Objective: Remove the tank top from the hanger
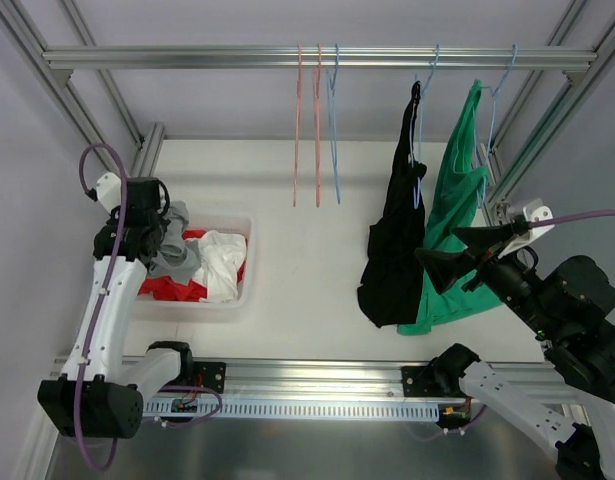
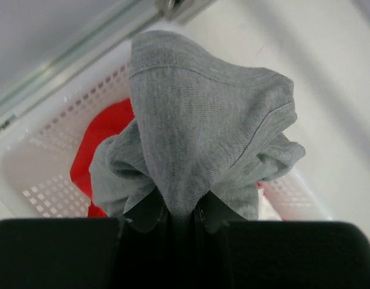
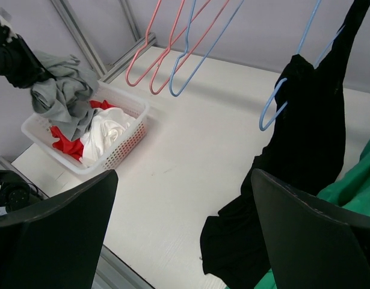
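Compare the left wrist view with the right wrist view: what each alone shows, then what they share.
Left wrist only: the pinch itself up close, the left gripper shut on the gray top.
Right wrist only: three empty hangers, black top, green top, the open right gripper.
Both: gray top, basket, red cloth, white cloth.

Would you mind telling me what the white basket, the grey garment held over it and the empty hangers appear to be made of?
White basket: moulded plastic with a slight sheen, judging by its perforated grid walls.
Grey garment: soft matte knit, probably cotton jersey; fine ribbing and a stitched hem show.
Empty hangers: thin pink and blue rods, smooth; coated wire or plastic, unclear.
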`<act>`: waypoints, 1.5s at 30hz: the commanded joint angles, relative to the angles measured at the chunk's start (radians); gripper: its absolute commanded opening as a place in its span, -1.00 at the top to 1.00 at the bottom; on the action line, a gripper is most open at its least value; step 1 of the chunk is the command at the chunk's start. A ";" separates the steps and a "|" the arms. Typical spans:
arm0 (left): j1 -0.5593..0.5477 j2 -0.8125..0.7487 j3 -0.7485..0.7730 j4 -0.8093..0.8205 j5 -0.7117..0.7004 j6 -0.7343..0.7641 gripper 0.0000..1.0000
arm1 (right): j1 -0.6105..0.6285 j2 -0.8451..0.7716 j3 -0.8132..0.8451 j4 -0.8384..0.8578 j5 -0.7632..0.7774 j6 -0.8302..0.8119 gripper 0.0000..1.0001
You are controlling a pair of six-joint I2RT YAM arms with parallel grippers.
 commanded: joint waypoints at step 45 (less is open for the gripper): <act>0.054 -0.400 -0.193 0.042 1.041 0.358 -0.97 | -0.275 1.056 0.796 -0.067 0.300 -0.101 0.46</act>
